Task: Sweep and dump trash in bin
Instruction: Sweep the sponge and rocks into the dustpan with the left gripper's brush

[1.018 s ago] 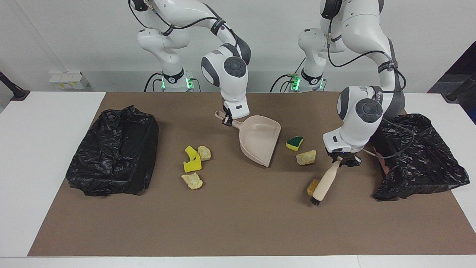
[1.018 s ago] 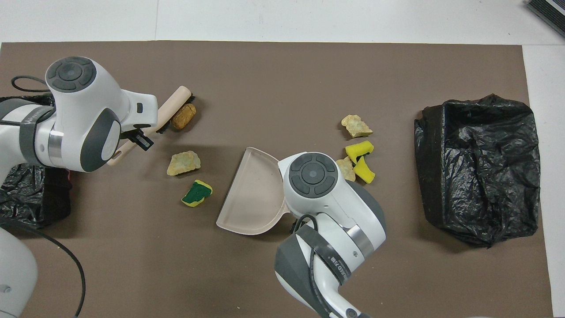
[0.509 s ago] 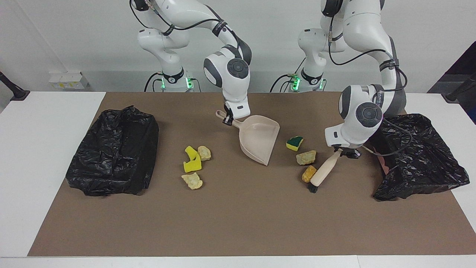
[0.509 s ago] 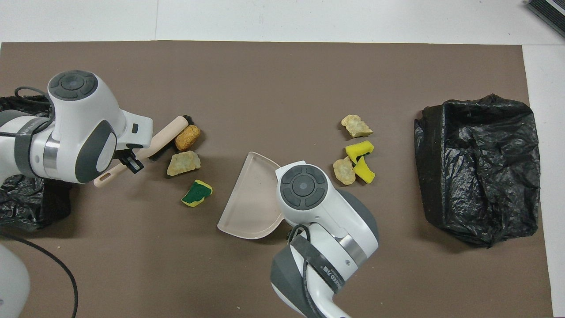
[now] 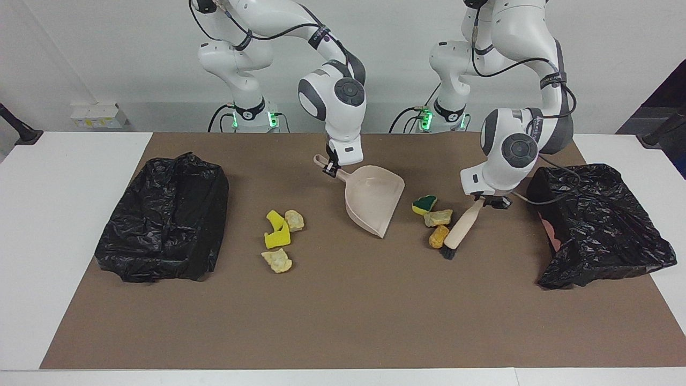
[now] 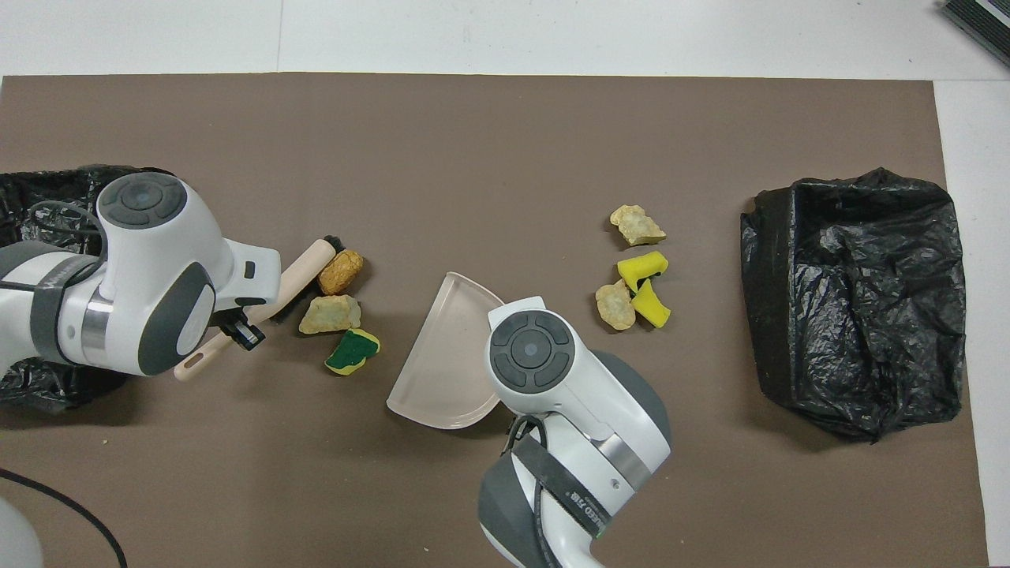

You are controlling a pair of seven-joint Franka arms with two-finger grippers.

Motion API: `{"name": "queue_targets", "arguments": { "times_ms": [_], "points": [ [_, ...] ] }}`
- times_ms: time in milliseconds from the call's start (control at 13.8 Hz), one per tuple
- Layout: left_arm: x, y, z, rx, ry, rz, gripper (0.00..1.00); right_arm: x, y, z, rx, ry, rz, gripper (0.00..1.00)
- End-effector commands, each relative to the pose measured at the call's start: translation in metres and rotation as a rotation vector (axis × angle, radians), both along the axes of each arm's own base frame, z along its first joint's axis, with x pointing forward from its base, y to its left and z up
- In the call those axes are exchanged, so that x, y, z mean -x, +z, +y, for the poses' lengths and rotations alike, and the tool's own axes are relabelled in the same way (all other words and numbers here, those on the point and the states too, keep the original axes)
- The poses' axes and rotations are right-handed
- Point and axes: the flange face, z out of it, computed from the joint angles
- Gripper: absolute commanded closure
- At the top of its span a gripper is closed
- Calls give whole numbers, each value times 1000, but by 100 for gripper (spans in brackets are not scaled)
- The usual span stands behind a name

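Foam trash [image 5: 438, 218] in two apparently loose clusters

One camera sits high up across the table and looks back at the two robots, which stand at the top of its picture. The other hangs above the robots' end and looks down and forward. Both stand well back and show the same brown mat [image 5: 343, 321] [image 6: 505, 126], the dustpan [image 5: 374, 199] [image 6: 450, 355] and both black bags [image 5: 163, 217] [image 6: 860, 304], but turned half way round.

brush [image 6: 296, 272] beside three trash chunks [image 6: 330, 314]
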Motion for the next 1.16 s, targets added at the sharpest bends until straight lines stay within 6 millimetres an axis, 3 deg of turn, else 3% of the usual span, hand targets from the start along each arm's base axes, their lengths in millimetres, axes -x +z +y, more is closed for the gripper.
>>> {"name": "queue_targets", "arguments": {
  "times_ms": [0, 145, 727, 873, 1091],
  "points": [
    [34, -6, -24, -26, 36, -6, 100, 3, 0, -5, 11, -17, -32, 100],
    [42, -4, -47, 11, 104, 0, 100, 3, 0, -6, 12, -17, -31, 100],
    [112, 6, -175, 75, 216, 25, 100, 3, 0, -6, 13, -19, -30, 100],
    [114, 14, -184, 87, 231, 27, 100, 3, -1, -6, 13, -17, -28, 100],
    [104, 47, -172, 133, 272, -16, 100, 3, -1, -6, 13, -17, -28, 100]
  ]
}}
